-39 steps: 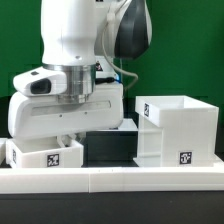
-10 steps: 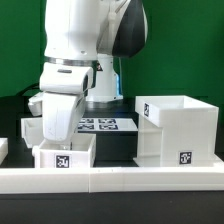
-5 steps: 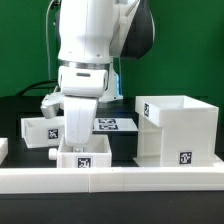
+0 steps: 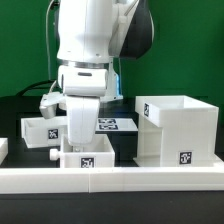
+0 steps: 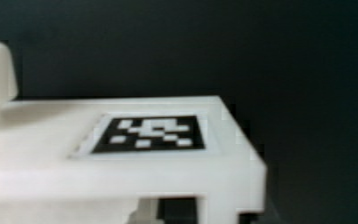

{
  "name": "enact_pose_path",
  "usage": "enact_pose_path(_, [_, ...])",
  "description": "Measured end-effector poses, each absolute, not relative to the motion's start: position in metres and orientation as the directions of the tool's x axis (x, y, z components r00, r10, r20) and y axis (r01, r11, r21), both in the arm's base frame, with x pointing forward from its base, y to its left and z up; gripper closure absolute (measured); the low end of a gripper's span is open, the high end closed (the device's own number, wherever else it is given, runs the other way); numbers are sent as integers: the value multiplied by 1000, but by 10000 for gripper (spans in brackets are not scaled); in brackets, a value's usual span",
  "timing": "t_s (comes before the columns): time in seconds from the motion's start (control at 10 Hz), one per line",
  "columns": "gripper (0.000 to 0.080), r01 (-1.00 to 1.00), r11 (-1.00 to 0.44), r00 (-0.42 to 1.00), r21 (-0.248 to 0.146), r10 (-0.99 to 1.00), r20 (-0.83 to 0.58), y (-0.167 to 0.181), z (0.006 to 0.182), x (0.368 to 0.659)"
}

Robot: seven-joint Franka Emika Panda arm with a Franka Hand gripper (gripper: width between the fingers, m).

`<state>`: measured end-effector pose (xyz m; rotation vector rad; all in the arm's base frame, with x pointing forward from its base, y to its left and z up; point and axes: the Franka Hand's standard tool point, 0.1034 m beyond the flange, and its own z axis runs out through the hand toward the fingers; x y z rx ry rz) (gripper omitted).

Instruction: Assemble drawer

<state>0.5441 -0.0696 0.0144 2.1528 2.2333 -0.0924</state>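
Black bench (image 4: 122, 145): end effector (image 4: 78, 140) at lower centre over drawer tray (image 4: 85, 158), grip indeterminable; transfer step judged; next requires alignment with right-hand drawer housing (image 4: 180, 128).

The marker board (image 4: 120, 124) lies flat on the black surface (image 4: 122, 148) (only a few tags show) — green backdrop (image 4: 190, 50) behind, white rail (image 4: 150, 180) in front.

White open cabinet (image 4: 180, 125), small tagged drawer (image 4: 85, 158)
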Motion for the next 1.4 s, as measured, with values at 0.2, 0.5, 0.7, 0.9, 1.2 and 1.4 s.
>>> enact_pose_path(0.2, [758, 1000, 25, -26, -16, 998, -64, -64, 16, 545])
enact_pose_path(0.5, [758, 1000, 0, -1, -20, 998, -65, -72, 15, 543])
enact_pose_path(0.7, [758, 1000, -2, 1, -19, 998, -59, -60, 14, 545])
enact_pose_path(0.9, [758, 999, 28, -29, -18, 998, -49, -44, 14, 546])
enact_pose_path(1.2, [758, 1000, -3, 2, -24, 999, -36, -25, 14, 547])
enact_pose_path(1.4, [758, 1000, -8, 8, -27, 999, -36, -28, 13, 546])
